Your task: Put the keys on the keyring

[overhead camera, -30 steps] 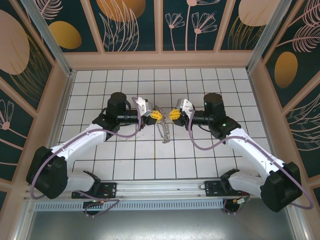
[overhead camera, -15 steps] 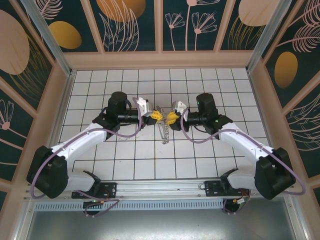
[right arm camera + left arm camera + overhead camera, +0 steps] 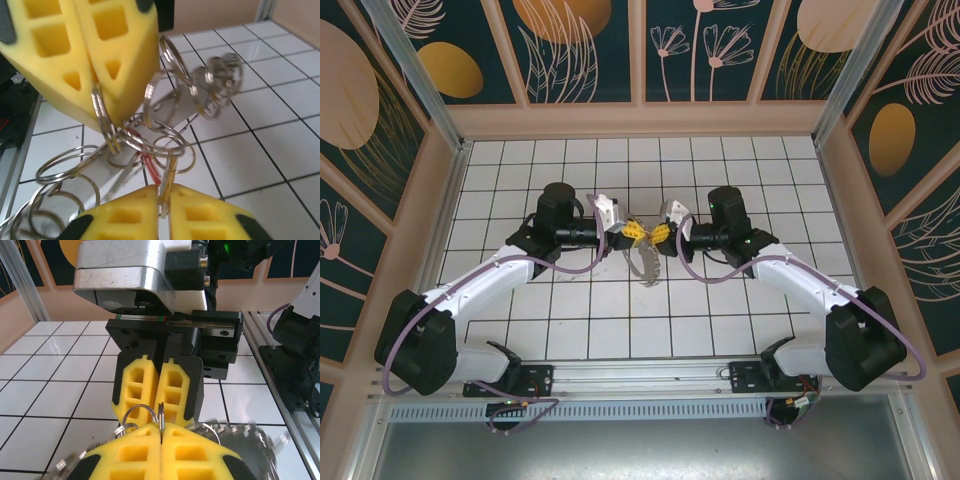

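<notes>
My two grippers meet tip to tip above the middle of the table. The left gripper point(image 3: 633, 231) is shut on one small metal ring point(image 3: 161, 415) at the edge of the keyring point(image 3: 647, 263), whose grey band point(image 3: 176, 107) hangs below with several rings. The right gripper point(image 3: 660, 236) faces it, and its yellow fingers point(image 3: 207, 212) are nearly shut on the edge of a metal ring of the keyring. A key with a red tag point(image 3: 148, 165) dangles just left of that ring. The left fingers point(image 3: 115, 60) sit close above.
White tiled table floor point(image 3: 610, 320) lies under both arms. Patterned walls enclose the back and sides. A metal rail point(image 3: 640, 375) with the arm bases runs along the near edge.
The right gripper has moved down and slightly left. The hanging keyring has swung slightly. The left gripper has stayed shut on its ring.
</notes>
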Available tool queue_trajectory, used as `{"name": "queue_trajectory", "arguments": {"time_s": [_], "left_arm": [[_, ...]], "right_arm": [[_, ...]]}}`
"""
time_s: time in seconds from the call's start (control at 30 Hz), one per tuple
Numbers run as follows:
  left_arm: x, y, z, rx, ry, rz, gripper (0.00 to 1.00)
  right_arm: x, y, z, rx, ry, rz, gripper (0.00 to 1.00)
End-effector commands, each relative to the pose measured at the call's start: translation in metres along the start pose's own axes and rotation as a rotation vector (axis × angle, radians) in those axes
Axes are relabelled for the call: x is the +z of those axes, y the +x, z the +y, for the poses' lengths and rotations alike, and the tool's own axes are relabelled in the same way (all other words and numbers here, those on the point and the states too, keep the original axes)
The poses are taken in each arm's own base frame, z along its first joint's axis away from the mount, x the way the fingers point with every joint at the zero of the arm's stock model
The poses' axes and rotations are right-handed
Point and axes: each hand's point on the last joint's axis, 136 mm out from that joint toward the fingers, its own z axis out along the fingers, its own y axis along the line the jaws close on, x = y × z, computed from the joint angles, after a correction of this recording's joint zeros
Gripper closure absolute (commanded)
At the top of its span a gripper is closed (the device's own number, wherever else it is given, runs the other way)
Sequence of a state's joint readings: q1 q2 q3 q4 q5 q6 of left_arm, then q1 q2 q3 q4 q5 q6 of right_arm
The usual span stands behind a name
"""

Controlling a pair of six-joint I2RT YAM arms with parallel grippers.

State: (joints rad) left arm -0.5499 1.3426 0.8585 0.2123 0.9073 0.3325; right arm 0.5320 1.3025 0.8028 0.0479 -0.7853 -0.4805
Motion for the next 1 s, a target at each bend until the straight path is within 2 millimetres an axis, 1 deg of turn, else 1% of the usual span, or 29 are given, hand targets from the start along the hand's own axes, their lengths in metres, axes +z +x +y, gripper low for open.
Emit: {"name": "queue_trajectory", "arguments": {"time_s": [0.0, 0.03, 0.1, 0.23, 0.33, 0.47, 0.8, 0.97], "left_arm": [[0.0, -0.01, 0.003, 0.057, -0.005, -0.005, 1.0], [0.0, -0.008, 0.003, 0.058, -0.004, 0.005, 1.0], [0.0, -0.004, 0.003, 0.06, -0.008, 0.02, 1.0], [0.0, 0.001, 0.004, 0.061, -0.012, 0.045, 1.0], [0.0, 0.002, 0.005, 0.065, -0.017, 0.053, 1.0], [0.0, 0.002, 0.003, 0.069, -0.005, 0.056, 1.0], [0.0, 0.004, -0.001, 0.067, 0.022, 0.069, 1.0], [0.0, 0.004, -0.003, 0.067, 0.027, 0.069, 1.0]], "right_arm": [[-0.007, 0.005, 0.004, -0.02, 0.023, 0.043, 0.76], [-0.01, 0.006, 0.004, -0.029, 0.039, 0.044, 0.74], [-0.016, 0.005, 0.004, -0.055, 0.06, 0.041, 0.72], [-0.027, 0.002, 0.002, -0.107, 0.101, 0.044, 0.71], [-0.031, 0.002, 0.0, -0.14, 0.126, 0.062, 0.71], [-0.032, -0.003, 0.001, -0.163, 0.121, 0.054, 0.71], [-0.028, -0.03, 0.005, -0.287, 0.109, -0.023, 0.72], [-0.028, -0.035, 0.003, -0.331, 0.114, -0.03, 0.72]]}}
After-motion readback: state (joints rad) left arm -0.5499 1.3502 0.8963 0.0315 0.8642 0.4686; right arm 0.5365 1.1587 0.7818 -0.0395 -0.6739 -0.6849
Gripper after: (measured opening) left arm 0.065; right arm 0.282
